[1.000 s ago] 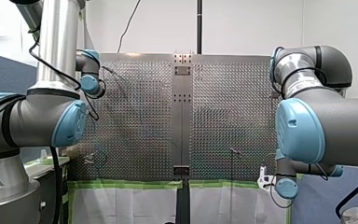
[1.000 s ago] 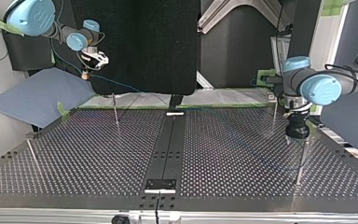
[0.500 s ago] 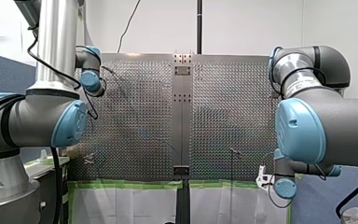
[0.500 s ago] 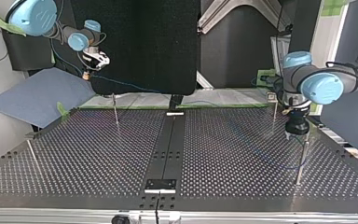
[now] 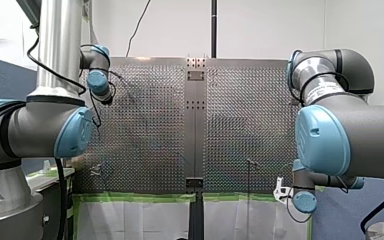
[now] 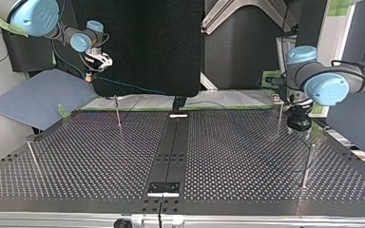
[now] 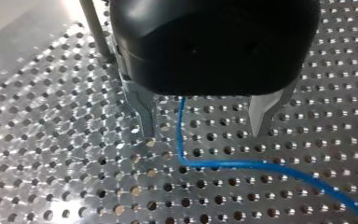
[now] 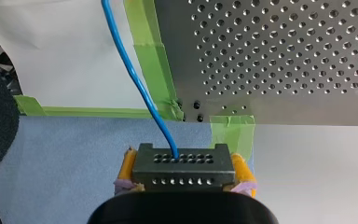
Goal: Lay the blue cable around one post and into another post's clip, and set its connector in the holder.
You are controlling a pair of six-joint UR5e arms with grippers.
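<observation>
as we set this against a second ago, change: left gripper has drawn back from the near post toward the far post; right gripper has barely shifted.
left gripper state: metal fingers wide apart, astride the cable, gripping nothing.
right gripper state: yellow pads closed on the black connector, held out past the table edge.
cable: leaves the connector toward the table edge; under the left gripper it lies flat on the table and bends sharply.
meaning: we judge the left gripper free to re-grip further along; clip and holder steps remain outstanding.
holder: we cannot identify it.
</observation>
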